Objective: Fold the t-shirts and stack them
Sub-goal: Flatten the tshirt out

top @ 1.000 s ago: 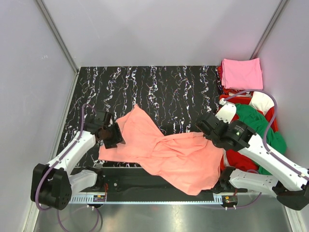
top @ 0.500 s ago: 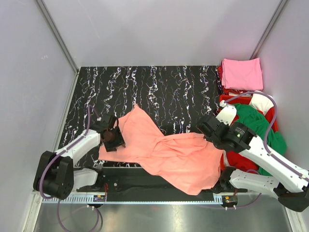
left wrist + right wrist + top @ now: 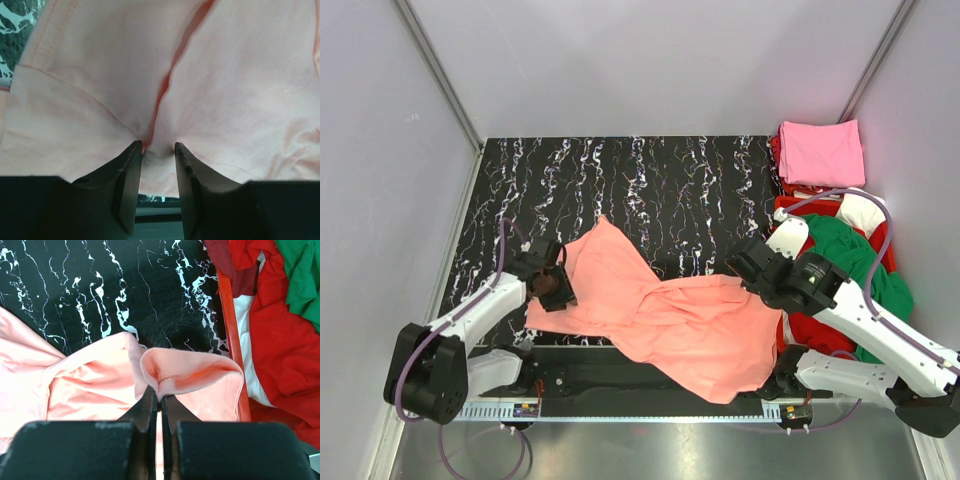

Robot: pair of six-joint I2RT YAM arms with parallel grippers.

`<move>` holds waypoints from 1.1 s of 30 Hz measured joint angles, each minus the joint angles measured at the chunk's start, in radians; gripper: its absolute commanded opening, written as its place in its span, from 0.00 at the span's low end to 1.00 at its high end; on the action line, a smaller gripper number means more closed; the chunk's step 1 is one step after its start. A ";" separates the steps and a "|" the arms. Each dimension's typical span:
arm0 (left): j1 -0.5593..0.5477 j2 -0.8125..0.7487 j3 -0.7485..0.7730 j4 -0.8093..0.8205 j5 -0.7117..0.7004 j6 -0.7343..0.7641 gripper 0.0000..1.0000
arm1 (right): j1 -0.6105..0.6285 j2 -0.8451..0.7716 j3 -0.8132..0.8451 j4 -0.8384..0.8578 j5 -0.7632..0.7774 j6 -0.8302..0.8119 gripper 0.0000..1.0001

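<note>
The salmon-orange t-shirt [image 3: 240, 90] fills nearly the whole frame, its cloth soft and rumpled, with a deep crease running down the middle from the top edge and a stitched hem [image 3: 47, 42] slanting along the upper left. At the bottom the left pincer [image 3: 155, 147] rises from below, its two dark fingers [image 3: 127, 180] standing a little apart with a gathered fold of the shirt caught between their tips, wrinkles fanning out from that spot. A scrap of black, white-veined table [image 3: 20, 12] shows in the top left corner.
</note>
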 measured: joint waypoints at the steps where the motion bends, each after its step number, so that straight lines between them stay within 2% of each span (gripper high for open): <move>1: -0.003 -0.017 0.002 -0.011 0.000 0.000 0.37 | 0.000 0.002 0.000 0.000 0.000 0.000 0.00; 4: -0.008 -0.061 0.018 -0.044 0.000 -0.001 0.36 | 0.000 0.006 0.000 0.000 0.000 0.000 0.00; 7: -0.010 -0.088 0.035 -0.059 0.000 -0.005 0.19 | 0.000 0.007 0.000 0.000 0.000 0.000 0.00; 8: -0.010 -0.092 0.037 -0.061 0.001 -0.003 0.09 | 0.000 0.007 0.000 0.000 0.000 0.000 0.00; 10: -0.010 -0.094 0.038 -0.061 0.004 -0.003 0.01 | 0.000 0.007 0.000 0.000 0.000 0.000 0.00; 18: -0.017 -0.088 0.035 -0.035 0.040 0.013 0.00 | 0.000 0.006 0.000 0.000 0.000 0.000 0.00; 22: -0.017 -0.101 0.098 -0.094 0.040 0.043 0.00 | 0.000 0.006 0.006 -0.011 0.002 0.000 0.00; 24: -0.018 -0.117 0.223 -0.187 0.022 0.072 0.00 | 0.000 0.006 0.045 -0.035 0.003 -0.006 0.00; 27: -0.019 -0.148 0.512 -0.273 -0.016 0.126 0.00 | 0.000 -0.020 0.152 -0.038 0.004 -0.040 0.00; 33: -0.019 -0.216 1.072 -0.363 -0.083 0.232 0.00 | 0.000 -0.168 0.399 0.065 -0.005 -0.243 0.00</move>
